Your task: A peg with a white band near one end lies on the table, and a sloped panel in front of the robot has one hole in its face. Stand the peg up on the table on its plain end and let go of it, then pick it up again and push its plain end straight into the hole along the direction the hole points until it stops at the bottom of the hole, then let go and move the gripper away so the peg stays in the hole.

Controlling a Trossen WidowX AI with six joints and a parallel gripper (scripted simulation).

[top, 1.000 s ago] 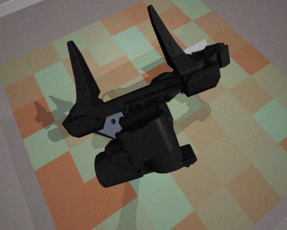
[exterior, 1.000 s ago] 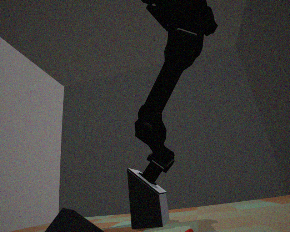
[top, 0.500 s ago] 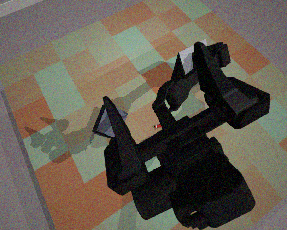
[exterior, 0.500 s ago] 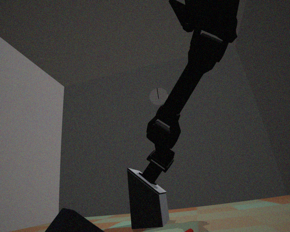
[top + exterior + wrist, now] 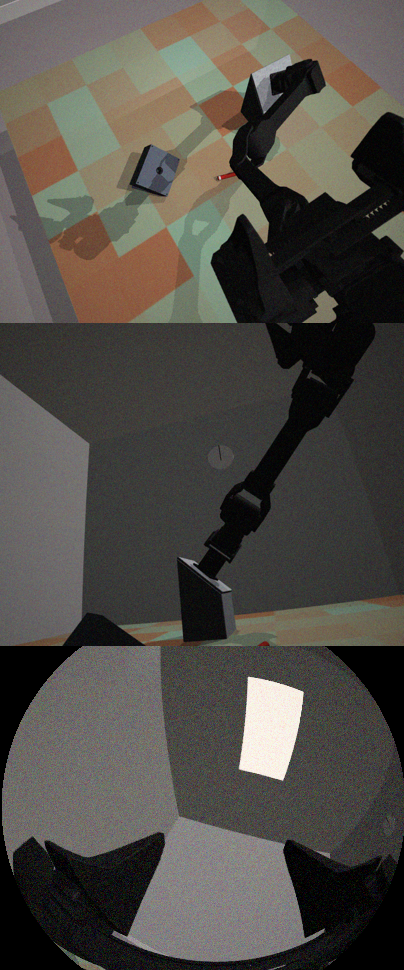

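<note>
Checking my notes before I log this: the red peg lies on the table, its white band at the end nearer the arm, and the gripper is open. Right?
Not quite: the top view shows the peg's white band at the end away from the arm.
</note>
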